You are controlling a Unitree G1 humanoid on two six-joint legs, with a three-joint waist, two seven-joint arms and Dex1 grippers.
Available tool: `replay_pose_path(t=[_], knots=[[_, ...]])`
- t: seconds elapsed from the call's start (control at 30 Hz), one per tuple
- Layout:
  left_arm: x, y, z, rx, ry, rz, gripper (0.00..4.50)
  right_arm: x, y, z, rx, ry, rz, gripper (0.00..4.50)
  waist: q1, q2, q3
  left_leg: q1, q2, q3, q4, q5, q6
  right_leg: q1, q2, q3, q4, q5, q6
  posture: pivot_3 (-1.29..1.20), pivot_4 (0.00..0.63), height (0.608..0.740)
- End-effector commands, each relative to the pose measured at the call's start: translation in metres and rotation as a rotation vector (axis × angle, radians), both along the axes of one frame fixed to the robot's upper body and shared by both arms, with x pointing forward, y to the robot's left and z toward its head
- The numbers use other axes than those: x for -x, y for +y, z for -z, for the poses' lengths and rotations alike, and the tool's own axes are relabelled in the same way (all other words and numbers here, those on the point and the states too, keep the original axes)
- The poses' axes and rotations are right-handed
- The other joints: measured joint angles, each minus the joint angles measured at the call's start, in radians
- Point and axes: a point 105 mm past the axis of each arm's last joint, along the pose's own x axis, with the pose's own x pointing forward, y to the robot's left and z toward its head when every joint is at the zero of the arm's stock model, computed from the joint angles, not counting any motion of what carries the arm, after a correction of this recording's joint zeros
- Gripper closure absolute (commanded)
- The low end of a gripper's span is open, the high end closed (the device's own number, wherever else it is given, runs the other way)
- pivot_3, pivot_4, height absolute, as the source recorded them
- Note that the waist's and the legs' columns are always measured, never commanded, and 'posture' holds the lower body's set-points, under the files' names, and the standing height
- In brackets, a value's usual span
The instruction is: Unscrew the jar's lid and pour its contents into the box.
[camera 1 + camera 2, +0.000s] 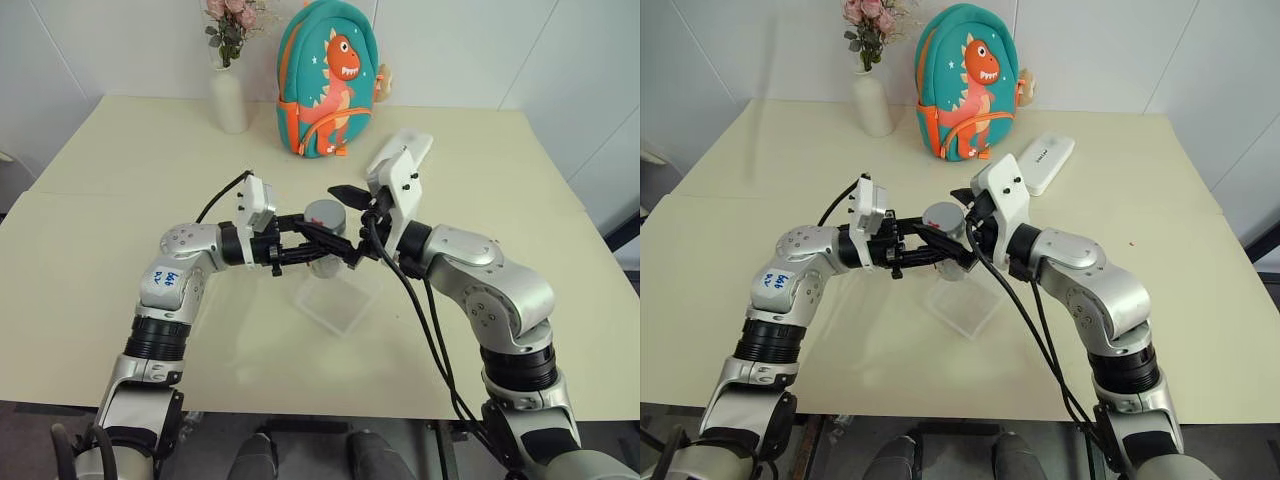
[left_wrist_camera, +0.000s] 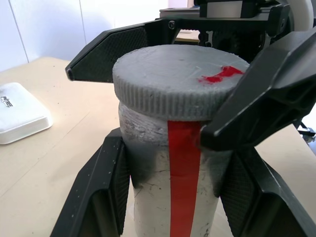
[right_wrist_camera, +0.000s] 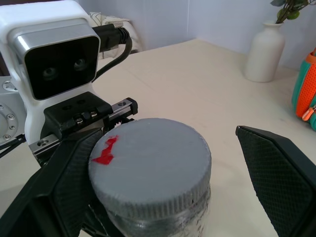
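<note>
The jar [image 1: 325, 240] is held above the desk [image 1: 120, 250] centre, over the clear box [image 1: 338, 300], with open desk room at 9 and 3 o'clock. The left end effector [image 1: 335, 245] is clamped on its grey body; the right end effector [image 3: 163, 197] stands apart around the lid [image 2: 180, 81]. The left wrist view shows the red label stripe [image 2: 183, 173]; the right wrist view shows the lid's red mark [image 3: 104, 150].

I stand at a cream table [image 1: 120, 260] against pale panelled walls [image 1: 90, 40]. At its far edge sit a white vase [image 1: 229, 98] with pink flowers and a teal dinosaur backpack [image 1: 325, 85].
</note>
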Motion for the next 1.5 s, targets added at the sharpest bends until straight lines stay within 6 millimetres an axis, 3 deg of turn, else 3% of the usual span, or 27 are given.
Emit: replay_pose_path(t=[0.03, 0.13, 0.33, 0.6, 1.07, 1.5], knots=[[0.006, 0.001, -0.012, 0.015, -0.038, 0.015, 2.43, 0.01, 0.0, -0.011, -0.011, -0.063, -0.026, 0.0, 0.0, 0.0, 0.0, 0.0, 0.0, 0.0, 0.0, 0.0, 0.0, 0.0, 0.0, 0.0, 0.0, 0.0, 0.0, 0.0, 0.15, 0.74], [0.006, 0.001, -0.013, 0.014, -0.036, 0.017, 2.43, 0.012, 0.0, -0.01, -0.004, -0.068, -0.031, 0.0, 0.0, 0.0, 0.0, 0.0, 0.0, 0.0, 0.0, 0.0, 0.0, 0.0, 0.0, 0.0, 0.0, 0.0, 0.0, 0.0, 0.15, 0.74], [0.007, 0.0, -0.015, 0.014, -0.036, 0.024, 2.43, 0.017, 0.003, -0.01, -0.004, -0.072, -0.077, 1.9, 0.0, 0.0, 0.0, 0.0, 0.0, 0.0, 0.0, 0.0, 0.0, 0.0, 0.0, 0.0, 0.0, 0.0, 0.0, 0.0, 0.15, 0.74], [0.015, 0.001, -0.014, -0.019, -0.017, 0.089, 2.43, 0.024, 0.002, -0.027, -0.033, -0.088, -0.21, 1.9, 0.0, 0.0, 0.0, 0.0, 0.0, 0.0, 0.0, 0.0, 0.0, 0.0, 0.0, 0.0, 0.0, 0.0, 0.0, 0.0, 0.15, 0.74], [0.031, 0.002, -0.007, -0.091, 0.002, 0.237, 2.43, 0.057, -0.002, -0.02, 0.109, -0.073, -0.596, 1.9, 0.001, 0.0, 0.0, -0.001, 0.0, 0.0, 0.0, 0.0, 0.0, 0.0, 0.0, -0.001, -0.001, 0.0, 0.0, 0.0, 0.15, 0.74], [0.032, -0.002, -0.006, -0.116, 0.003, 0.265, 2.43, 0.055, -0.003, -0.018, 0.13, -0.085, -0.627, 1.9, 0.001, 0.0, 0.0, -0.001, 0.0, 0.0, 0.0, 0.0, 0.0, 0.0, 0.0, -0.001, -0.001, 0.0, 0.0, 0.0, 0.15, 0.74]])
